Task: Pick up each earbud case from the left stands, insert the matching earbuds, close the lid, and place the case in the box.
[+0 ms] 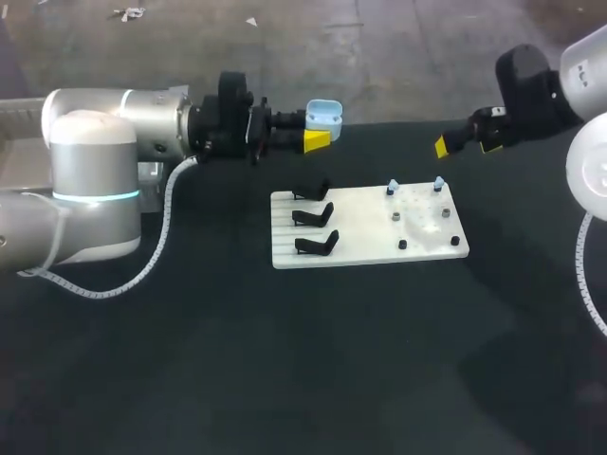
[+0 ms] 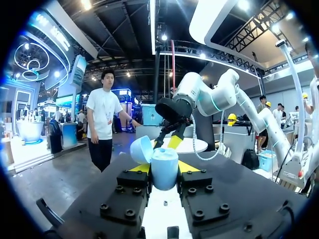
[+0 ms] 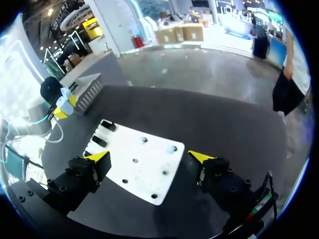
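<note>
My left gripper (image 1: 318, 130) hovers over the table's far edge, shut on a pale blue earbud case (image 1: 324, 114) whose lid stands open. In the left wrist view the case (image 2: 164, 168) sits upright between the yellow tips, with its lid (image 2: 141, 149) tipped back. On the white board (image 1: 365, 248), three black stands (image 1: 314, 215) hold no case, and two pale blue earbuds (image 1: 392, 187) sit on pegs at its far right. My right gripper (image 1: 467, 142) hangs open and holds nothing, beyond the board's far right corner. In the right wrist view that gripper (image 3: 149, 157) looks down on the board (image 3: 134, 172).
Small dark pegs (image 1: 402, 245) and pale studs (image 1: 395, 216) dot the board's right half. Dark tabletop (image 1: 285, 360) spreads in front of the board. The left arm's white cable (image 1: 156, 242) loops down onto the table at the left.
</note>
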`<state>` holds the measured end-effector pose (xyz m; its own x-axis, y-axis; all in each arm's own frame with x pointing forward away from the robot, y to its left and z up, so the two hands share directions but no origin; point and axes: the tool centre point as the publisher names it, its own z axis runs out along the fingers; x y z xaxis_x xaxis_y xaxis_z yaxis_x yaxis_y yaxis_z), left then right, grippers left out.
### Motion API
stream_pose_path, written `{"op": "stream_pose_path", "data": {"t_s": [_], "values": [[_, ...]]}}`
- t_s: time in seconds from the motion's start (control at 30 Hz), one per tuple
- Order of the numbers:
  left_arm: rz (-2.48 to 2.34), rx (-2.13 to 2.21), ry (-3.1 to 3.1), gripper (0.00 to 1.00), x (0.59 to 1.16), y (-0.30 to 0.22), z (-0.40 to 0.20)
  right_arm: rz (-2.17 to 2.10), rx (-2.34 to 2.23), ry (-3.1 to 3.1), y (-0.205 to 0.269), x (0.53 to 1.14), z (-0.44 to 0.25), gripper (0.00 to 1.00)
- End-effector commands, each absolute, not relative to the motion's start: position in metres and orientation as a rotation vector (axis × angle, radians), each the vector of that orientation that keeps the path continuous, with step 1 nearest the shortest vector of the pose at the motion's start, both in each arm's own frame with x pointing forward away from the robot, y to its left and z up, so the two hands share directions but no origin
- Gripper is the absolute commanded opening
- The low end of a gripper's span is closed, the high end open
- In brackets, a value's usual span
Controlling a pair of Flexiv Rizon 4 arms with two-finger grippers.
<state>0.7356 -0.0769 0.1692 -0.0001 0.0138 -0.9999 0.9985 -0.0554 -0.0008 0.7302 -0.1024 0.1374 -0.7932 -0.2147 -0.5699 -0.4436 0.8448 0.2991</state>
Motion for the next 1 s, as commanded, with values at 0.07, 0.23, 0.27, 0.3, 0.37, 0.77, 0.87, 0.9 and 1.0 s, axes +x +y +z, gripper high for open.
{"op": "stream_pose_path", "data": {"t_s": [0.07, 0.23, 0.27, 0.3, 0.37, 0.77, 0.87, 0.9, 1.0], "values": [[-1.154, 1.181, 1.218, 0.00, 0.721, -0.077, 0.183, 0.584, -0.484, 2.490, -0.102, 0.733, 0.136, 1.00], [-1.149, 1.180, 1.189, 0.00, 0.716, -0.076, 0.192, 0.583, -0.484, 2.490, -0.103, 0.733, 0.136, 1.00], [-1.149, 1.179, 1.187, 0.00, 0.716, -0.076, 0.193, 0.582, -0.484, 2.491, -0.103, 0.733, 0.136, 1.00], [-1.149, 1.175, 1.185, 0.00, 0.716, -0.076, 0.193, 0.581, -0.484, 2.491, -0.103, 0.733, 0.136, 1.00], [-1.154, 1.165, 1.182, 0.00, 0.717, -0.075, 0.194, 0.579, -0.485, 2.491, -0.104, 0.733, 0.136, 1.00], [-1.155, 1.140, 1.199, 0.00, 0.721, -0.073, 0.189, 0.574, -0.487, 2.490, -0.106, 0.733, 0.137, 1.00], [-1.155, 1.140, 1.199, 0.00, 0.721, -0.073, 0.189, 0.573, -0.486, 2.492, -0.106, 0.733, 0.136, 1.00], [-1.155, 1.140, 1.199, 0.00, 0.721, -0.073, 0.189, 0.574, -0.487, 2.493, -0.106, 0.733, 0.135, 1.00], [-1.155, 1.140, 1.199, 0.00, 0.721, -0.073, 0.189, 0.571, -0.489, 2.501, -0.107, 0.734, 0.133, 1.00]]}}
